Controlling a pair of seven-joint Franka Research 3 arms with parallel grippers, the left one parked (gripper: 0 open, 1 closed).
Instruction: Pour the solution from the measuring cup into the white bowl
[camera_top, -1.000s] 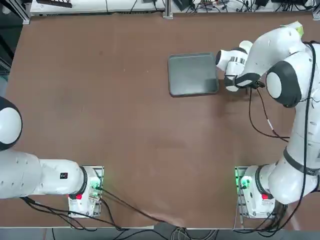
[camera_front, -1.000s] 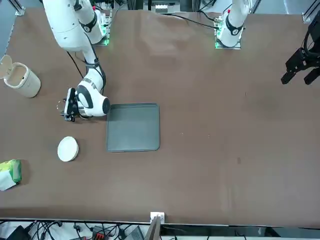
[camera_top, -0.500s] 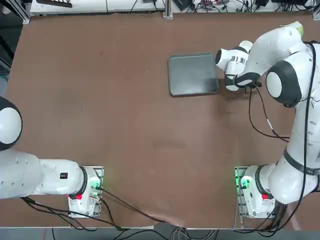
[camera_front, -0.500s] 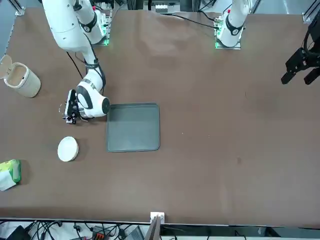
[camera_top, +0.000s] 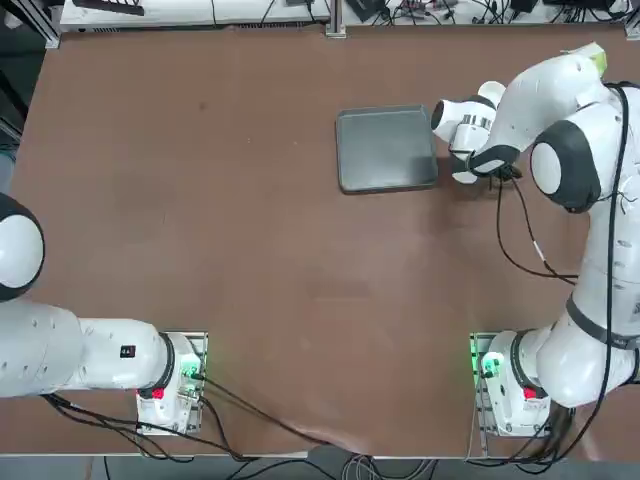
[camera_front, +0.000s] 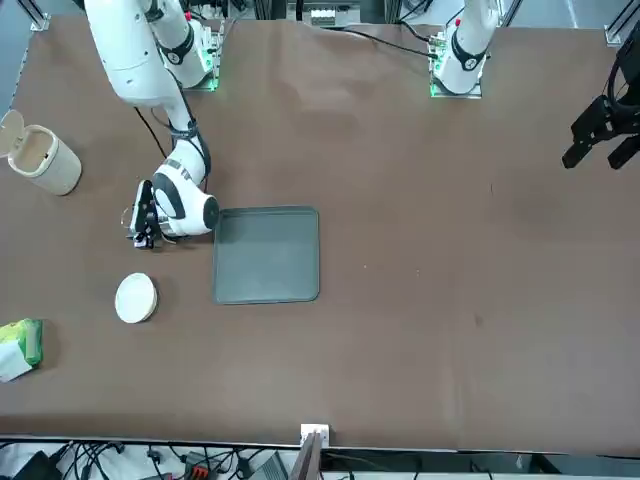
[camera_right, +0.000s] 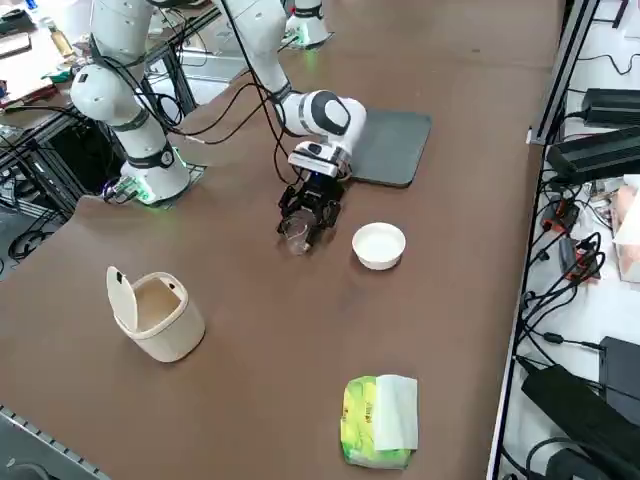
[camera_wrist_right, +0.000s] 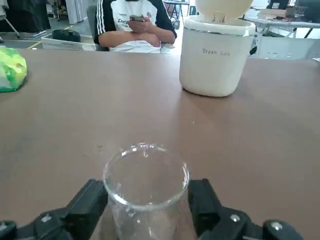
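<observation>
Clear measuring cup (camera_wrist_right: 145, 192) stands upright between the right gripper's (camera_wrist_right: 148, 202) spread fingers, white bowl (camera_right: 379, 245) nearby.

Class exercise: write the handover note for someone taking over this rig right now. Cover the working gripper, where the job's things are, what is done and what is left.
Right gripper: low at the table, fingers open either side of the measuring cup, not clamped.
Measuring cup: upright on the table between the fingers, beside the dark grey tray.
White bowl: on the table close by, apart from the cup.
Done: cup set down and released.
Left: back the open gripper away from the cup.
</observation>
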